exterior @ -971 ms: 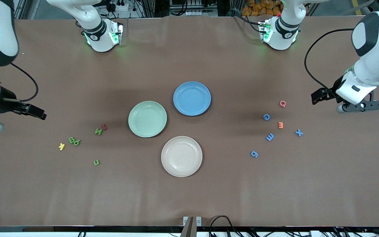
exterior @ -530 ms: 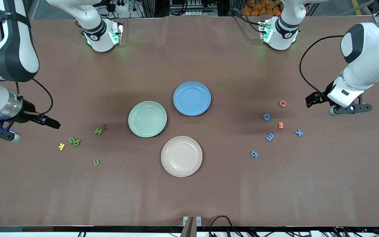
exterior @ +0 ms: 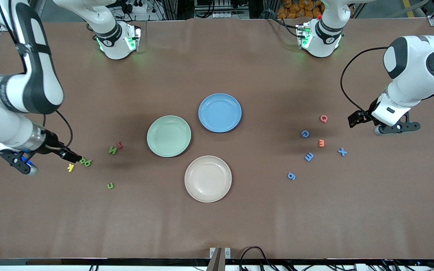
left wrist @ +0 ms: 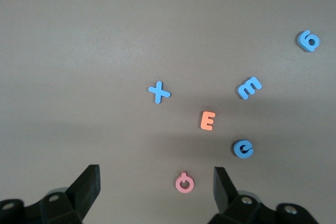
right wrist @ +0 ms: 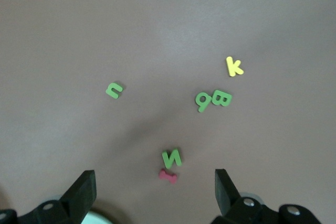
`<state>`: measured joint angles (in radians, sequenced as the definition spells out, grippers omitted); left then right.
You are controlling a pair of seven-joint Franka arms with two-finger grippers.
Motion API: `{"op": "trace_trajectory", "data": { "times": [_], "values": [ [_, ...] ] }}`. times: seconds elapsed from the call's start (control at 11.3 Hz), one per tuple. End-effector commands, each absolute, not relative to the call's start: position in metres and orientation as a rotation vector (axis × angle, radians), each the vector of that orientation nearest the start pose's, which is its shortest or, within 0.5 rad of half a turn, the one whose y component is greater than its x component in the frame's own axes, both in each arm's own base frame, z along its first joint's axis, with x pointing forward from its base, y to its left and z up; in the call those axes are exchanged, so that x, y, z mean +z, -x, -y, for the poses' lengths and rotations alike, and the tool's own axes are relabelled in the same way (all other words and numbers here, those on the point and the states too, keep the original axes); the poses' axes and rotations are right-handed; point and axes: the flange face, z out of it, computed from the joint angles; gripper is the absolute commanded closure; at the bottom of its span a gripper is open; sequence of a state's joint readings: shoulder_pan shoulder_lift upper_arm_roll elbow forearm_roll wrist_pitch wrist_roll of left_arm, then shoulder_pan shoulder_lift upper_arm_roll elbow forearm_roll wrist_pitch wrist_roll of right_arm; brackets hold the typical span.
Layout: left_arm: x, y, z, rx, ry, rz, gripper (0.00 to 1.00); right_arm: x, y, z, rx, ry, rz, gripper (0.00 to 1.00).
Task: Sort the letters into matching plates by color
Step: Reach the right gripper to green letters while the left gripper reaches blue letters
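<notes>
Green letters (exterior: 86,162) are lying toward the right arm's end of the bench, blue letters (exterior: 309,156) toward the left arm's; all three plates (exterior: 168,136) are sitting bare between them; the right claw (right wrist: 152,195) and left claw (left wrist: 156,190) are hovering over them, open and empty; the foam looks light and squashy, so pinch across flat edges.

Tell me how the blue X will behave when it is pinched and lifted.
The blue X looks like thick foam, so it is probably light and slightly squashy. It lies flat on the table, so rolling seems unlikely. Its thin arms may let it twist in a grip.
</notes>
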<state>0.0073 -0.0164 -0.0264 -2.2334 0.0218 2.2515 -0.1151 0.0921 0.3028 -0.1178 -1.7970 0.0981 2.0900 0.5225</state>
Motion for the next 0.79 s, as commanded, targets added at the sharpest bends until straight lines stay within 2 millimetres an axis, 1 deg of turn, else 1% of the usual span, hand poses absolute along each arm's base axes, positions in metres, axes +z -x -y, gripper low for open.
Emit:
{"op": "trace_trajectory", "data": {
  "times": [0.0, 0.18, 0.35, 0.44, 0.53, 0.62, 0.71],
  "values": [
    [0.359, -0.531, 0.003, -0.07, 3.077, 0.002, 0.3, 0.326, -0.626, -0.006, 0.007, 2.912, -0.967, 0.0],
    [0.348, -0.535, 0.003, -0.082, 3.06, -0.048, 0.3, 0.324, -0.626, -0.009, 0.006, 2.91, -0.964, 0.0],
    [0.336, -0.537, 0.003, -0.072, 3.041, -0.192, 0.29, 0.303, -0.622, -0.006, 0.016, 2.916, -0.975, 0.0],
    [0.329, -0.539, -0.009, -0.068, 3.037, -0.261, 0.26, 0.283, -0.616, -0.003, -0.012, 2.916, -0.985, 0.0],
    [0.325, -0.541, -0.021, -0.075, 3.035, -0.291, 0.25, 0.269, -0.613, 0.0, -0.036, 2.917, -0.986, 0.0],
    [0.318, -0.542, -0.02, -0.07, 3.034, -0.314, 0.25, 0.264, -0.613, 0.001, -0.03, 2.921, -0.985, 0.0],
    [0.315, -0.542, -0.018, -0.066, 3.033, -0.321, 0.25, 0.259, -0.612, -0.002, -0.019, 2.925, -0.98, 0.0]
  ]
}}
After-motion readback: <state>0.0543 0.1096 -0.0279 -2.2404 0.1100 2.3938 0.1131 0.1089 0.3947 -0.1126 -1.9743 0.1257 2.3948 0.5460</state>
